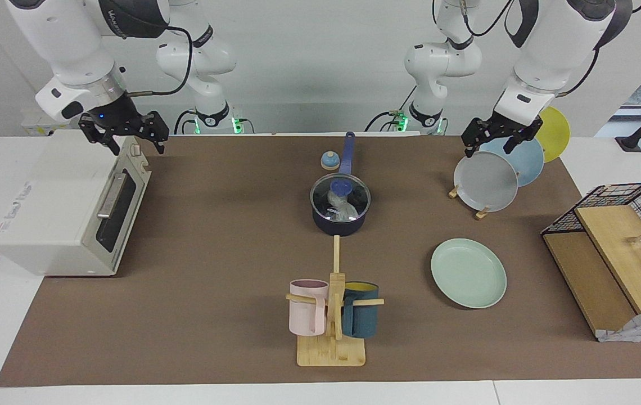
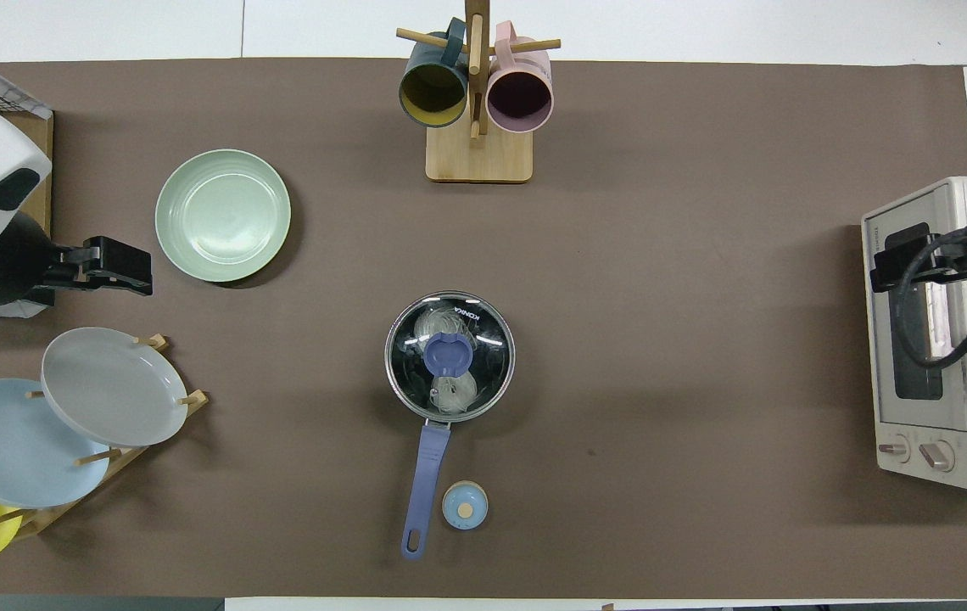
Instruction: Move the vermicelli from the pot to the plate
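Observation:
The dark navy pot (image 1: 338, 226) stands mid-table with its long blue handle (image 2: 426, 475) pointing toward the robots. A glass lid (image 1: 356, 198) with a blue knob (image 2: 448, 354) covers it. The vermicelli (image 1: 344, 211) lies inside and shows through the lid as two pale bundles (image 2: 435, 322). The mint-green plate (image 1: 468, 273) lies empty, farther from the robots than the pot, toward the left arm's end; it also shows in the overhead view (image 2: 222, 215). My left gripper (image 1: 488, 149) is open and empty beside the plate rack. My right gripper (image 1: 136, 147) is open and empty over the toaster oven.
A plate rack (image 1: 481, 212) holds a grey plate (image 1: 484, 181), a light blue one and a yellow one. A toaster oven (image 1: 62, 208) stands at the right arm's end. A mug tree (image 1: 332, 343) holds pink and teal mugs. A small blue round object (image 1: 329, 161) lies beside the handle. A wire basket (image 1: 630, 197) stands at the left arm's end.

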Tool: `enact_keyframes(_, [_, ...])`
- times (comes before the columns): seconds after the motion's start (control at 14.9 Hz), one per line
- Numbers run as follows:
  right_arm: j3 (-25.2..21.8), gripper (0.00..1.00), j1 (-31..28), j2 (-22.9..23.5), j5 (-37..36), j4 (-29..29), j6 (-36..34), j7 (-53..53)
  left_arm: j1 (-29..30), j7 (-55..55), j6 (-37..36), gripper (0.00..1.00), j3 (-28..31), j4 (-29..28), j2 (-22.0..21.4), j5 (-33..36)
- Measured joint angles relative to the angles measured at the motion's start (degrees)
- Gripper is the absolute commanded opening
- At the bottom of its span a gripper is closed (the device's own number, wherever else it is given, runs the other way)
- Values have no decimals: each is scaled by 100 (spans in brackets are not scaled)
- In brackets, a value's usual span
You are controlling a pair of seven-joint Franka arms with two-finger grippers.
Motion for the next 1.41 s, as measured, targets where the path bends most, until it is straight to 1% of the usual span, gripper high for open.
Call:
enact_keyframes(0.74, [19,100,24,-4,66,-1,0,0,0,-7,0,100,-4,0,0,0])
enact_keyframes(0.87, [41,100,176,-5,127,-1,8,3,0,-7,0,100,-4,0,0,0])
enact_keyframes(1.0, [64,100,617,1,203,-16,144,361,0,-8,0,100,-4,0,0,0])
enact_keyframes(1.14, [94,100,1286,100,221,-28,374,1163,0,-7,0,100,-4,0,0,0])
enact_keyframes(1.27, [129,100,1909,373,300,60,604,2024,0,-8,0,100,-4,0,0,0])
enact_keyframes(1.41, [144,100,2337,829,348,369,706,2572,0,-8,0,100,-4,0,0,0])
